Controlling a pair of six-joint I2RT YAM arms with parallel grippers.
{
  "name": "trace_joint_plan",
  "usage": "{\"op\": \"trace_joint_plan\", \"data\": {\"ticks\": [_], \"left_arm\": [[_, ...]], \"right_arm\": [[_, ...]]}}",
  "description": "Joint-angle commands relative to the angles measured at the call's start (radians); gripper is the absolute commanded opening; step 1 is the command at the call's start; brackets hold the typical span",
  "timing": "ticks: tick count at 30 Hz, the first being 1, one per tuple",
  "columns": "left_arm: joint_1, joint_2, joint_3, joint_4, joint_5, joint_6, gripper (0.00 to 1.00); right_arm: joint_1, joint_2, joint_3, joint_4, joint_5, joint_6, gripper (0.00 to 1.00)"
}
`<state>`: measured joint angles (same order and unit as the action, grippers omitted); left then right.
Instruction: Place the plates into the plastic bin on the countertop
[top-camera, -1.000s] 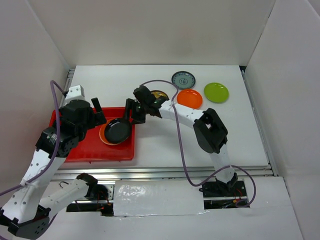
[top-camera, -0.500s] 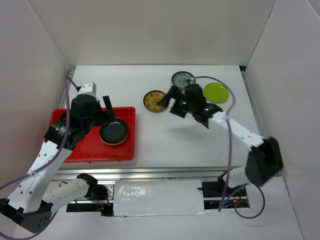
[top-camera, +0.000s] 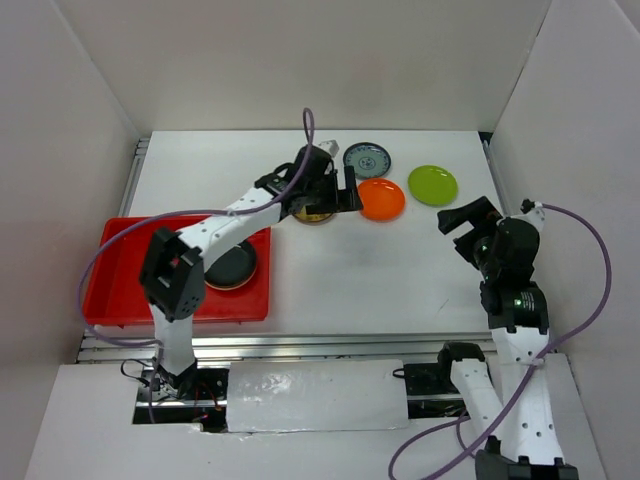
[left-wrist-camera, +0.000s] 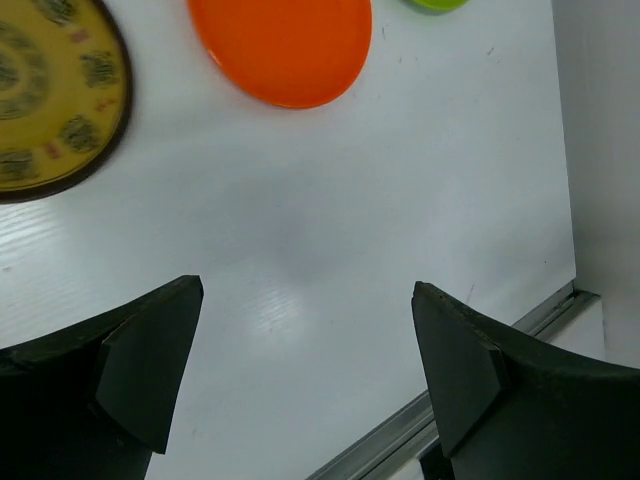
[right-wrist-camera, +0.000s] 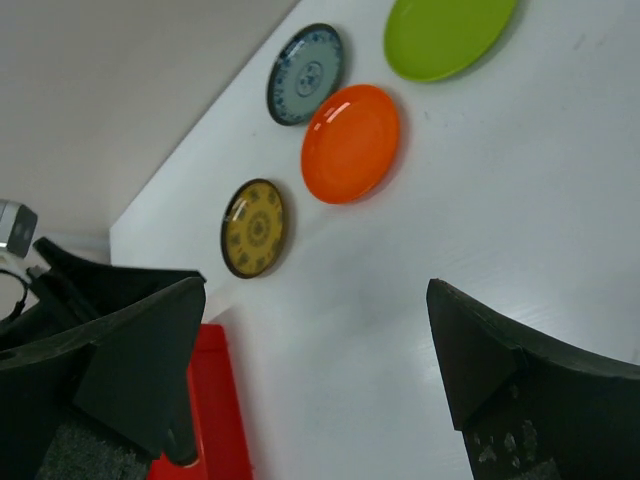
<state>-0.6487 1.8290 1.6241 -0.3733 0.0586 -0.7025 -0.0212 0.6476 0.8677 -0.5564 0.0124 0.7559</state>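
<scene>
The red plastic bin (top-camera: 120, 300) lies at the left of the white countertop (top-camera: 330, 280). A black plate (top-camera: 232, 265) rests in it, partly behind my left arm. My left gripper (top-camera: 345, 192) is open and empty, raised near the brown-yellow plate (top-camera: 312, 212), next to the orange plate (top-camera: 381, 198). The blue-grey plate (top-camera: 368, 158) and lime green plate (top-camera: 432, 185) lie beyond. In the left wrist view the gripper (left-wrist-camera: 305, 370) is open over bare table, with the brown-yellow plate (left-wrist-camera: 50, 90) and orange plate (left-wrist-camera: 280, 45) ahead. My right gripper (top-camera: 455, 232) is open and empty at the right. No cream floral plates show.
White walls stand on three sides. A metal rail (top-camera: 330, 345) runs along the front edge. The right wrist view shows its open gripper (right-wrist-camera: 315, 370), the four loose plates, the bin's corner (right-wrist-camera: 215, 420) and part of my left arm (right-wrist-camera: 90, 285).
My left arm has swung from the bin to the brown-yellow plate at the back middle. My right arm has pulled back from the plates to the right side. The black plate stays in the bin.
</scene>
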Motion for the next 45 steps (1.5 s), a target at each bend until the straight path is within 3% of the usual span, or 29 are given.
{"op": "trace_joint_plan", "data": {"ticks": [1, 5, 9, 12, 20, 27, 31, 40, 45], "left_arm": [[-0.006, 0.105, 0.109, 0.027, 0.003, -0.121, 0.99], [-0.017, 0.177, 0.089, 0.189, 0.05, -0.241, 0.99], [-0.019, 0.364, 0.285, 0.195, 0.064, -0.253, 0.99], [-0.016, 0.433, 0.333, 0.192, 0.055, -0.278, 0.99], [-0.032, 0.464, 0.22, 0.246, -0.048, -0.425, 0.97], [-0.051, 0.561, 0.286, 0.287, -0.052, -0.44, 0.96], [-0.057, 0.613, 0.329, 0.254, -0.144, -0.451, 0.93], [-0.083, 0.653, 0.342, 0.234, -0.255, -0.476, 0.8], [-0.088, 0.674, 0.359, 0.22, -0.307, -0.485, 0.77]], "right_arm": [[-0.1, -0.005, 0.004, -0.091, -0.148, -0.095, 1.0], [-0.111, -0.028, -0.076, -0.022, -0.242, -0.073, 1.0], [-0.134, -0.029, -0.119, 0.016, -0.327, -0.058, 1.0], [-0.146, -0.049, -0.118, 0.01, -0.344, -0.056, 1.0], [-0.157, -0.095, -0.114, 0.018, -0.408, -0.024, 1.0], [-0.16, -0.17, -0.153, 0.102, -0.56, 0.049, 1.0], [-0.16, -0.209, -0.17, 0.131, -0.621, 0.095, 1.0], [-0.164, -0.227, -0.145, 0.095, -0.64, 0.066, 1.0], [-0.167, -0.235, -0.134, 0.101, -0.667, 0.071, 1.0]]}}
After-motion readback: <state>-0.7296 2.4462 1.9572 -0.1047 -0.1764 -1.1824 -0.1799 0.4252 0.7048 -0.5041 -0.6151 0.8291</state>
